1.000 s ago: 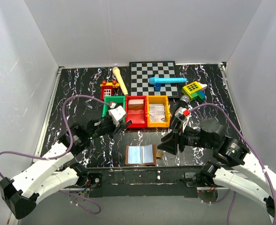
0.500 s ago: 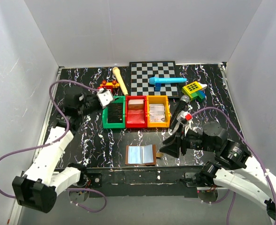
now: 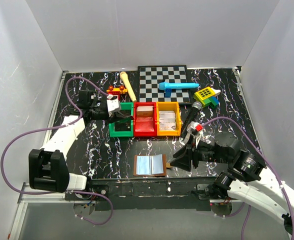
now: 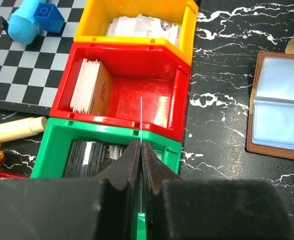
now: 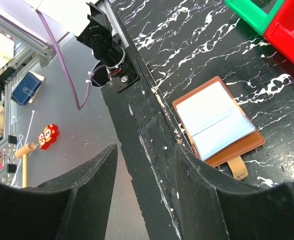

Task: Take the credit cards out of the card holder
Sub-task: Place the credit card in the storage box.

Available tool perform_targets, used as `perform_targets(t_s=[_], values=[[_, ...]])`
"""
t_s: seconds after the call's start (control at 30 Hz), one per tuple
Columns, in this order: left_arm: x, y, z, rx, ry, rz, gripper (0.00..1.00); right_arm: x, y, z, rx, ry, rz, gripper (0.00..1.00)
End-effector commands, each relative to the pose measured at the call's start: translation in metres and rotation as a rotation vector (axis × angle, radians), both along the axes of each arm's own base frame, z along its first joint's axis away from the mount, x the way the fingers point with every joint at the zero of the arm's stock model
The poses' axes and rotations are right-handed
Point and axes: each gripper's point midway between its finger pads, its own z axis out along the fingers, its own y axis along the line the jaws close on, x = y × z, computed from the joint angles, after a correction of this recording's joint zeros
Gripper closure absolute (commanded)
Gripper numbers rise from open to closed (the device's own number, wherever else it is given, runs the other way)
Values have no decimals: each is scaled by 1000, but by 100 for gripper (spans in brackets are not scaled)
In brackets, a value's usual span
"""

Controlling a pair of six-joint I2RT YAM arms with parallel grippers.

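The card holder lies open and flat by the table's near edge, brown outside with pale blue panels; the left wrist view has it at right, and it also shows in the right wrist view. My left gripper is over the green bin. It is shut on a thin card seen edge-on. Dark cards lie in that bin. My right gripper is open and holds nothing, just right of the card holder at the table's edge.
A red bin with a pale card stack and a yellow bin with cards stand beside the green one. Behind them are a checkerboard, a blue toy, a wooden pin, a microphone and block toys.
My left arm swung from the near left to the back left and now reaches over the green bin from there. The right gripper drifted slightly toward the near edge. The card holder stayed put.
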Motion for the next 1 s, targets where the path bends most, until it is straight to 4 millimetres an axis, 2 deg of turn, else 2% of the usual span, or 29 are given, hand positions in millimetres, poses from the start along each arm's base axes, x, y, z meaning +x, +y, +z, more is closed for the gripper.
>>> perform_targets(t_s=[0.0,0.37,0.53,0.97], values=[[6,2,9,0,-65,-25,100,-4,3,5,29,0,23,43],[10,20,-29,124,-64,51,100,-4,13,3,29,44,55,44],[14,26,-32,165,-77,72,100,-6,13,-1,23,55,62,44],[22,20,-63,230,-53,25,100,-5,12,-9,22,71,42,44]])
